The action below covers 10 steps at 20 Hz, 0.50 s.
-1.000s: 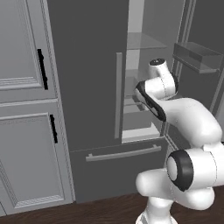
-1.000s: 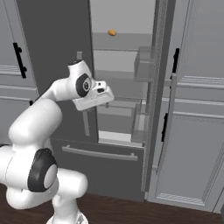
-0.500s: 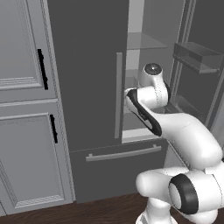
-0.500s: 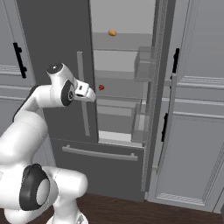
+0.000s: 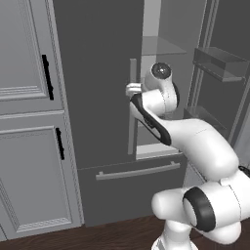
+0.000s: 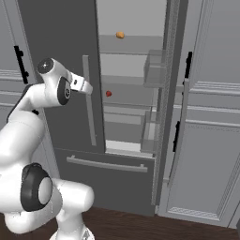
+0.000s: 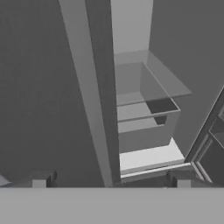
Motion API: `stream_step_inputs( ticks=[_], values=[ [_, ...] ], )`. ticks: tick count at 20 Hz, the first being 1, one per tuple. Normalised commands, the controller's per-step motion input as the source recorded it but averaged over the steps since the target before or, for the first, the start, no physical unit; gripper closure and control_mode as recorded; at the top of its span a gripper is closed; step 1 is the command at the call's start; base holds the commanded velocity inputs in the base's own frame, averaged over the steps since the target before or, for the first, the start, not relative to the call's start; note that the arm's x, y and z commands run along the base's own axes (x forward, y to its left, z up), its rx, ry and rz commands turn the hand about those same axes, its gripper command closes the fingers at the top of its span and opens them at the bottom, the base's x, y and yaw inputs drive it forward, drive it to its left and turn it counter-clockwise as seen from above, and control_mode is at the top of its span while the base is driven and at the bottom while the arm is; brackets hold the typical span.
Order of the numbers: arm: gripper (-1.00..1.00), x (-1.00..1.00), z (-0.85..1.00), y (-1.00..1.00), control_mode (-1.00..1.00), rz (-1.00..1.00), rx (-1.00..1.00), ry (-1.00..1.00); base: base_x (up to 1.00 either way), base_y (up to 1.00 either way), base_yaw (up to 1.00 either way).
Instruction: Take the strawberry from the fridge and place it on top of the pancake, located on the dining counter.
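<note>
**Jaws wide and empty at the fridge door's edge**

Jaws stand spread as wide as they go, with nothing between them; the gripper (image 6: 84, 86) hangs in front of the closed left door, just beside its long vertical handle (image 6: 89, 101), and I cannot tell whether it touches it. In the hand view the two finger tips (image 7: 39, 183) sit at 7 and 5 o'clock, with the door's edge running up between them.

The strawberry (image 6: 108, 93) lies on a glass shelf inside the fridge (image 6: 56, 28), at 3 o'clock from the gripper in the right base view, with open air between them. At 12 o'clock from it, one shelf up, sits a small orange lump (image 6: 120, 34).

The right door (image 6: 164, 93) is swung open, its bins (image 5: 219, 61) jutting at the opening's right side. Below the shelves the drawer front (image 6: 112, 164) closes the bottom. Panelled cabinets (image 5: 24, 122) flank the fridge.
</note>
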Motion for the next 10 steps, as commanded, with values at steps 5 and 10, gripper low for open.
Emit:
stream_step_inputs(
  ticks=[5,10],
  values=[
    [-1.0,0.74,0.38,0.09,-1.0,0.0,0.05,0.0,0.0,0.0,0.0],
    [-1.0,0.44,0.04,0.27,-1.0,-0.01,-0.05,0.0,0.0,0.0,0.0]
  ],
)
